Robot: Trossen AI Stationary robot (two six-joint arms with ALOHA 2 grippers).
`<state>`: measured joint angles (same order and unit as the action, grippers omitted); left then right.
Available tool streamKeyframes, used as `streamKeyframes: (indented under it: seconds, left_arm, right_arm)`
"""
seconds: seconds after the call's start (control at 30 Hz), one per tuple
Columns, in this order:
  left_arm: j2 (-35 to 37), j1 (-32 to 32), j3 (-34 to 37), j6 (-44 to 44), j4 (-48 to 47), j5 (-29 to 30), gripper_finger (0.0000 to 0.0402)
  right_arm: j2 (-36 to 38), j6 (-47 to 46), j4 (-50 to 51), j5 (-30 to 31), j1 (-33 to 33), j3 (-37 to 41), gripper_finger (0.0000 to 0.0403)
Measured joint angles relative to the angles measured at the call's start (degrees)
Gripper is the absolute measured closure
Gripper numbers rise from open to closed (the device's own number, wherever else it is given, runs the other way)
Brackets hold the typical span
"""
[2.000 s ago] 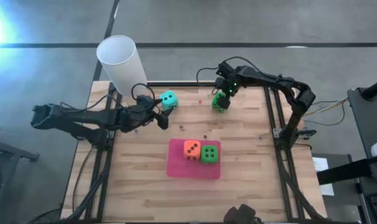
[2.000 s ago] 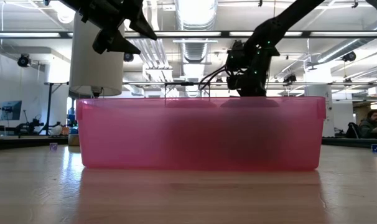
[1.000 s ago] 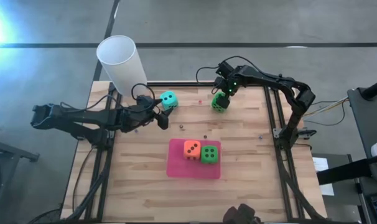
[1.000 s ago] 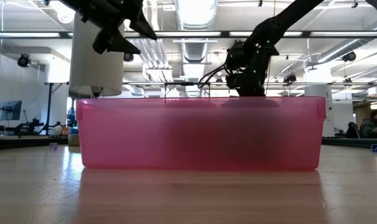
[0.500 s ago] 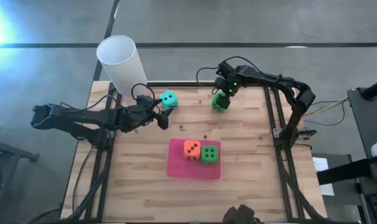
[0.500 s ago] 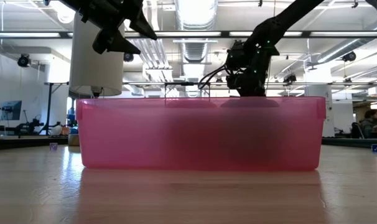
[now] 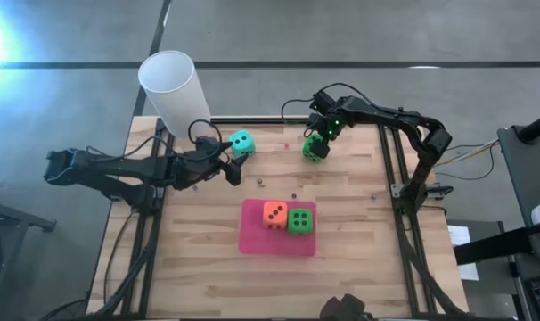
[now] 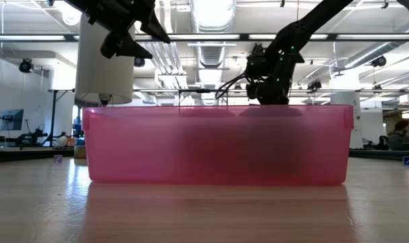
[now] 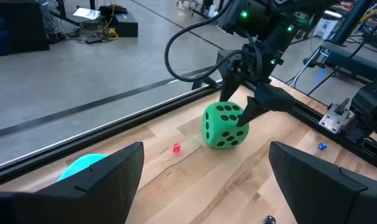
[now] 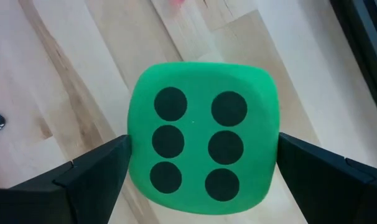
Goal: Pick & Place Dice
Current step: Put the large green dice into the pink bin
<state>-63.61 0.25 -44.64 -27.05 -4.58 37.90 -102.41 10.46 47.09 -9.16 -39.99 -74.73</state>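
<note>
Right tool (image 7: pixel 316 143), jaws apart astride the 1 o'clock green die (image 7: pixel 315 148): I'd centre, then close squarely on opposite faces.

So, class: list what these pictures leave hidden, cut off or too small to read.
- Low view: the pink tray hides its two dice and the table behind it.
- Left wrist view: the teal die is cut off behind a finger of the left tool.
- High view: the tiny specks on the table are too small to identify.

Two dark arms, looped black cables; green lights, seemingly, on the right wrist.
</note>
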Motion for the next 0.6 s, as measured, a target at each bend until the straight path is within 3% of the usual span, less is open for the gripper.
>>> streamKeyframes:
  seconds: [0.6]
  left_arm:
    - [0.00, 0.02, 0.00, 0.00, 0.00, -0.01, 0.0050]
  right_arm:
    - [0.00, -0.22, 0.28, 1.05, 0.00, -1.83, 0.0019]
